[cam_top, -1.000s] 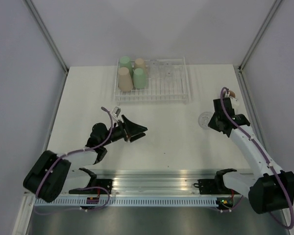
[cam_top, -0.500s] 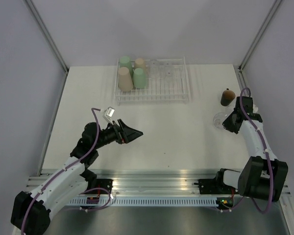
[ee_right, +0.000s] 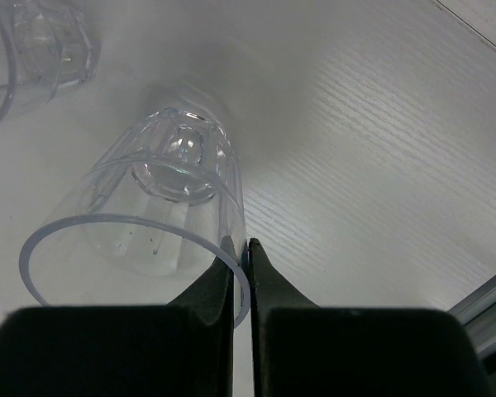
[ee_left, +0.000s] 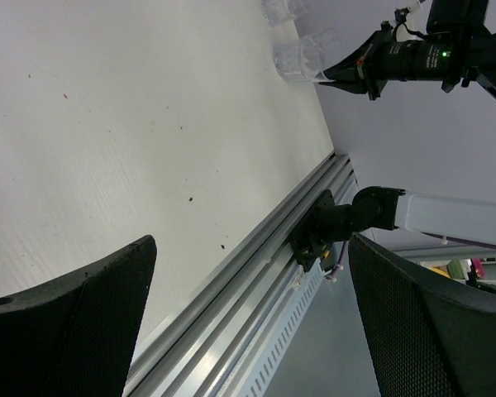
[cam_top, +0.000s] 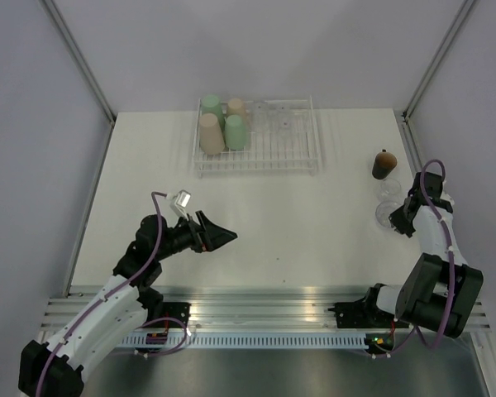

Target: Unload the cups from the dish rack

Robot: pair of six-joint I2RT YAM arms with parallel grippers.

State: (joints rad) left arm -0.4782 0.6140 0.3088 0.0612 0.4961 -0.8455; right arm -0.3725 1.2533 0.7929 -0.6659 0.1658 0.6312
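Seen from above, the right gripper [cam_top: 394,220] is near the right edge of the table [cam_top: 298,223]. Its jaws are closed on the rim of a clear cup [cam_top: 386,215]. Just beyond this gripper stands a second clear cup [cam_top: 388,188], and a little farther on is the dark brown cup [cam_top: 383,164]. The dish rack [cam_top: 293,145] is well apart from it, far ahead and to its left. The rack holds four tumblers [cam_top: 211,134], green and beige, in its left part. Beside them are the rack's clear cups [cam_top: 273,122], which are too faint to count. The left gripper [cam_top: 219,236] hovers over the table with its jaws wide open and holds nothing. The rack is well beyond it.

In the left wrist view, the two dark fingers [ee_left: 74,331] stand far apart and nothing is between them. Under them are the bare table and a metal rail [ee_left: 256,273]. Far ahead of this gripper, the right gripper [ee_left: 335,73] touches the clear cup [ee_left: 298,59]. The second clear cup [ee_left: 283,10] is just behind it, at the edge of the picture.

In the right wrist view, the fingers [ee_right: 269,281] are pressed almost together with the wall of the clear cup [ee_right: 165,207] between them. One finger is inside the mouth and the other is outside. The mouth of the cup faces the camera and its base points away, toward the table. The second clear cup [ee_right: 33,50] is up and to the left of the gripper and does not touch the held one.
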